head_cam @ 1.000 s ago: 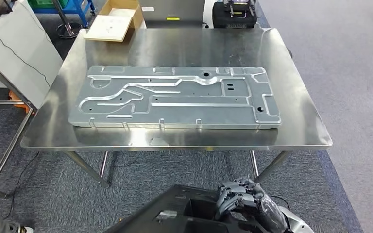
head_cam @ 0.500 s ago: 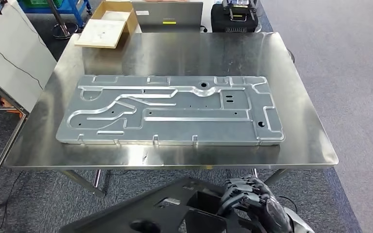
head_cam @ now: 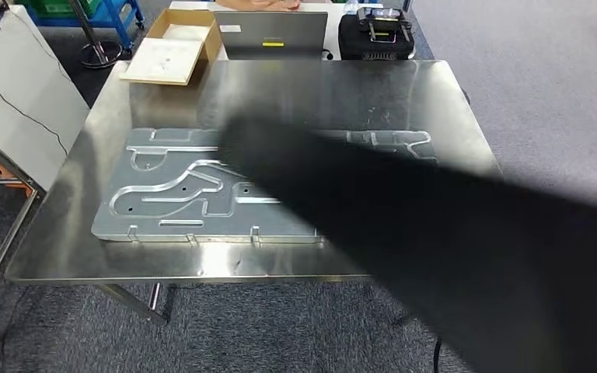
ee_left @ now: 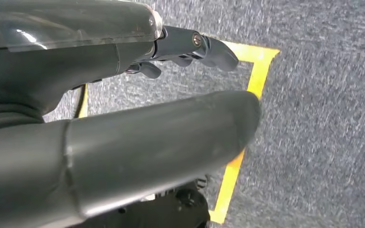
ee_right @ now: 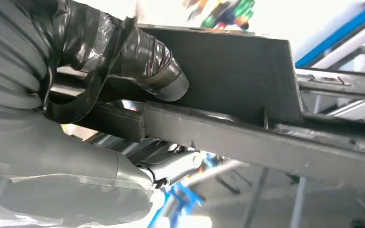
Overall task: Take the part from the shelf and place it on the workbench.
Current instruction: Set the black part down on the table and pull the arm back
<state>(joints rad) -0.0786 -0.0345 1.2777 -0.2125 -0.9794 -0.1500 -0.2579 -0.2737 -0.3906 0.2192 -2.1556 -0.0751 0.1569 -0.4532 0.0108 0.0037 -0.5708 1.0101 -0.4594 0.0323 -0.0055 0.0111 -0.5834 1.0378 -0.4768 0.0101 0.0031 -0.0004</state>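
Moved: flat black plastic part [head_cam: 466,256] raised since earlier, now above desk [head_cam: 62,256] near-right corner | long axis toward far-left | right robot hand [ee_right: 76,71] clamped on it | left robot hand [ee_left: 123,133] hangs empty, fingers apart

Grey carpet floor [head_cam: 528,70]; cardboard box [head_cam: 172,50] behind.

Right hand [ee_right: 100,71] gripping; left hand [ee_left: 138,118] holds nothing.

Black part [head_cam: 466,249], blurred, above steel workbench [head_cam: 70,233], gripped by right hand [ee_right: 123,57].
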